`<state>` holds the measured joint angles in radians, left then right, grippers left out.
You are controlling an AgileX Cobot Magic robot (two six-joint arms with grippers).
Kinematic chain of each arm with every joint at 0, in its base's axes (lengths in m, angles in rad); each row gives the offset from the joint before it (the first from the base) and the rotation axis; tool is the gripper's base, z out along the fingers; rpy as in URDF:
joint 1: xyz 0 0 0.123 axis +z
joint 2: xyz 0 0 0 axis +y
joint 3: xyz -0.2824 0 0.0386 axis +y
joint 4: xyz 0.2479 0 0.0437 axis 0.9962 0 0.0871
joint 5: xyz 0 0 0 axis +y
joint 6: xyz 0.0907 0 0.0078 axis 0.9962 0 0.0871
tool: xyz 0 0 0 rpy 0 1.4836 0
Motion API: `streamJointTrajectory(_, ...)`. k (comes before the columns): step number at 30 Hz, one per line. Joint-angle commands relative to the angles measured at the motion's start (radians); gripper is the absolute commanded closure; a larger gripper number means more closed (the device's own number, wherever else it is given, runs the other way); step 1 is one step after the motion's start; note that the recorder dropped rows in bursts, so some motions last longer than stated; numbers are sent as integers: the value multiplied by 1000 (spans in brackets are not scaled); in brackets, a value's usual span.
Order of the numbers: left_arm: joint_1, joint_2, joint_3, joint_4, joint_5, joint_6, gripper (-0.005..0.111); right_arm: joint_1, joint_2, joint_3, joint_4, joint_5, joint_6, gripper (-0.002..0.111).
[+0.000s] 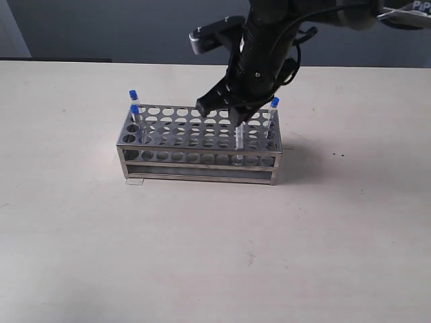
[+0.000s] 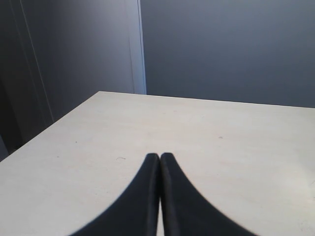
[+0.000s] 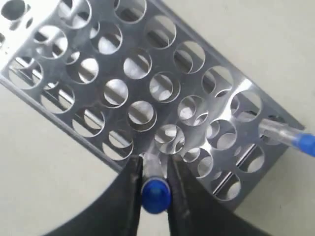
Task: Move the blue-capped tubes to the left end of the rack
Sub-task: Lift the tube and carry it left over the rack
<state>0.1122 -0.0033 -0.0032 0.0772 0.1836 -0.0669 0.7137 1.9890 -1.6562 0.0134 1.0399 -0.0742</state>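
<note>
Right wrist view, right jaws: closed on the gripped tube (image 3: 156,194), with the black fingers (image 3: 129,204), nearest the lens, pressing on either side of its blue cap.
Right wrist view, gripped tube: its clear body runs down from the cap to the rack (image 3: 244,87) beside one long edge. The fingers hide which hole it enters.
Right wrist view, corner tube (image 3: 285,133): another blue-capped tube stands in a hole at the rack's end, apart from the gripped tube.
Exterior view, bench (image 1: 215,269): a pale, bare surface in front of the rack.
Exterior view, rack (image 1: 199,163): shiny metal with rows of round holes in its top plate, standing lengthwise at mid-bench.
Exterior view, right arm (image 1: 269,47): black, reaching down over the right part of the rack.
Exterior view, gripped tube (image 1: 240,138): upright, with its body seated in the rack a few holes in from the right end and its cap hidden inside the right jaws.
Exterior view, corner tube (image 1: 273,111): upright at the rack's right end, in the back row.
Exterior view, left-end tubes (image 1: 135,108): two blue-capped tubes stand upright, one just behind the other, at the rack's left end.
Left wrist view, left jaws: closed on nothing, with their two black fingertips (image 2: 147,196) touching along their length.
Left wrist view, bench (image 2: 221,147): bare beneath the left jaws, with a grey wall (image 2: 221,49) behind it.
</note>
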Motion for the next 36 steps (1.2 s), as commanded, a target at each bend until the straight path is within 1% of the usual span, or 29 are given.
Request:
streamJointTrajectory(1, -6, 3, 3, -5, -4, 0, 106, -2, -85, -3, -27, -36, -7, 108)
streamJointTrajectory(6, -6, 3, 3, -5, -4, 0, 106, -2, -146, -3, -2, -57, -18, 108)
streamJointTrajectory(12, -6, 3, 3, -5, -4, 0, 106, 40, -150, -23, 156, -137, -164, 108)
streamJointTrajectory(15, -6, 3, 3, -5, -4, 0, 106, 73, -102, -80, 197, -142, -207, 108)
streamJointTrajectory(20, -6, 3, 3, -5, -4, 0, 106, 125, 41, -253, 197, -95, -221, 108)
streamJointTrajectory(25, -6, 3, 3, -5, -4, 0, 106, 150, 174, -433, 206, -8, -221, 108)
streamJointTrajectory(27, -6, 3, 3, -5, -4, 0, 106, 155, 209, -477, 203, 14, -221, 108)
streamJointTrajectory(32, -6, 3, 3, -5, -4, 0, 106, 155, 248, -516, 198, -21, -221, 108)
streamJointTrajectory(36, -6, 3, 3, -5, -4, 0, 106, 155, 267, -515, 189, -28, -221, 108)
